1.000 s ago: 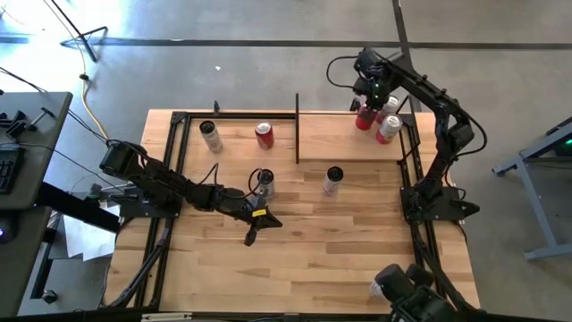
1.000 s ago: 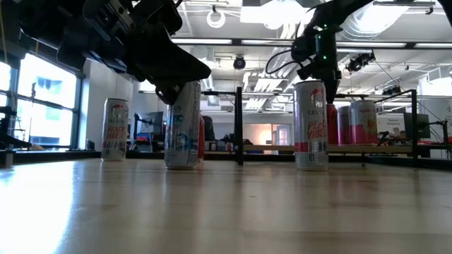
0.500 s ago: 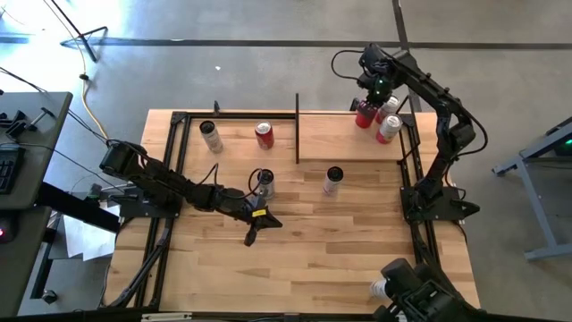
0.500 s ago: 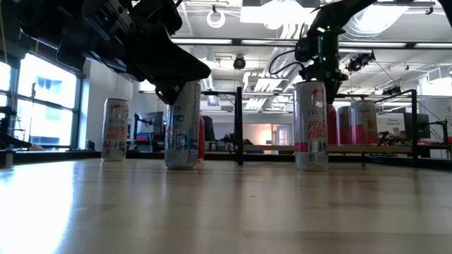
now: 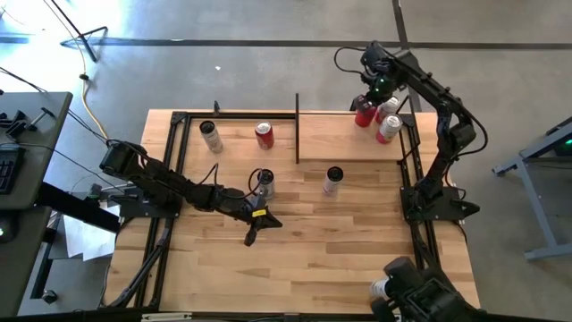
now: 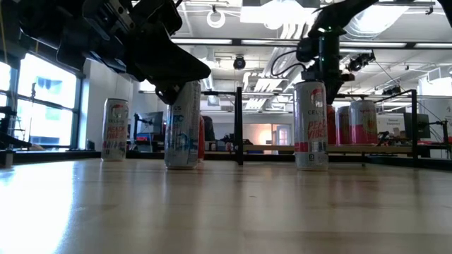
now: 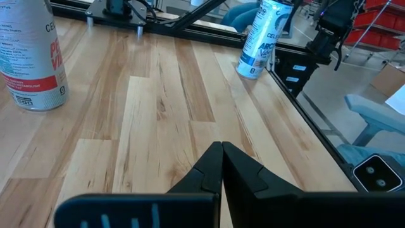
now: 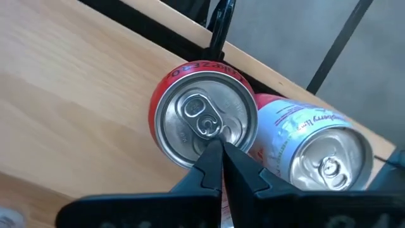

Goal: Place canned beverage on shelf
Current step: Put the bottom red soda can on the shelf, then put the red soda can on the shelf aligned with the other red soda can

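Three cans stand at the back right of the pale wood shelf (image 5: 335, 134): a red can (image 5: 363, 116), a white and pink can (image 5: 387, 130) and another behind them. My right gripper (image 5: 370, 97) hangs shut just above the red can's lid (image 8: 204, 120), holding nothing, with the white and pink can (image 8: 319, 158) beside it. On the back half of the planked table stand a red can (image 5: 264, 134) and three pale cans (image 5: 210, 136), (image 5: 264, 183), (image 5: 332, 181). My left gripper (image 5: 252, 236) is shut and empty, low over the table in front of the middle pale can.
Thin black bars (image 5: 297, 125) edge the shelf and frame the table. A dark device (image 5: 416, 291) with a can beside it sits at the front right corner. A desk (image 5: 22, 152) stands left of the table. The front half of the planked table holds no other cans.
My right gripper has drifted slightly right and back above the shelf's cans, staying shut. The left arm and all cans are unmoved.
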Tool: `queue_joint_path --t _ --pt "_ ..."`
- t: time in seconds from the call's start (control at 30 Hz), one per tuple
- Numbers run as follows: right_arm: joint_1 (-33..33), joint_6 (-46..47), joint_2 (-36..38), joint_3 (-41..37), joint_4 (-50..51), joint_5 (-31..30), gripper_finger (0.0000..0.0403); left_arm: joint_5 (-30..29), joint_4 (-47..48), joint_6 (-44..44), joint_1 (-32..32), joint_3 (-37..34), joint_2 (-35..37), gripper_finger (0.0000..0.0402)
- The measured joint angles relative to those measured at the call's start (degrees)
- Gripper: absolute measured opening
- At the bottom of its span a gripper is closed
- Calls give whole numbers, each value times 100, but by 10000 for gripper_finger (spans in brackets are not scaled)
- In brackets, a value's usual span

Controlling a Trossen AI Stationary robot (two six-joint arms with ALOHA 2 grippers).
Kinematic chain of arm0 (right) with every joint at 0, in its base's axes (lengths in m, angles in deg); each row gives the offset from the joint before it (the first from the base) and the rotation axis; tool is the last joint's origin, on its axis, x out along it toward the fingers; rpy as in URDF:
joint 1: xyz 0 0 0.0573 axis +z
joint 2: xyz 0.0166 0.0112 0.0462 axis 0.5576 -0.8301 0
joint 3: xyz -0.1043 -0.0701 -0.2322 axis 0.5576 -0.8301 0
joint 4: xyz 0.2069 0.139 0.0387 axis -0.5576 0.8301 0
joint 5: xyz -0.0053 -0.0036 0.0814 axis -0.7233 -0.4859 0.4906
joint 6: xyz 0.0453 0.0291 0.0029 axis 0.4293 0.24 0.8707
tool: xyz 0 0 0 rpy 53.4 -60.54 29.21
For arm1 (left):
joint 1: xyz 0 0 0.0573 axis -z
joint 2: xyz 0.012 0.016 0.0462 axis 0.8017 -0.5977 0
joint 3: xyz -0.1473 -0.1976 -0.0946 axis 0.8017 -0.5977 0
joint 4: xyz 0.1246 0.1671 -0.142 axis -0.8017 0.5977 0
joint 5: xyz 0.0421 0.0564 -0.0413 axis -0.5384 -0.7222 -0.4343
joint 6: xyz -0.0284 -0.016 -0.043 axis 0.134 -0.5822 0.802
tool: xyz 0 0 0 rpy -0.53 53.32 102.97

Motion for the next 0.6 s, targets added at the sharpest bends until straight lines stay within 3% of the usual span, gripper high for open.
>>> queue_joint_path --t 0.27,0.43,0.5,0.6 --pt "-15 347 0 76 -2 118 0 2 2 4 4 0 0 0" --pt "20 399 0 550 110 87 0 2 0 17 4 0 0 0" --pt "82 178 0 801 196 -3 0 1 2 17 10 0 0 0" --pt "280 -947 2 1074 471 -16 1 2 9 -3 51 0 0 0"
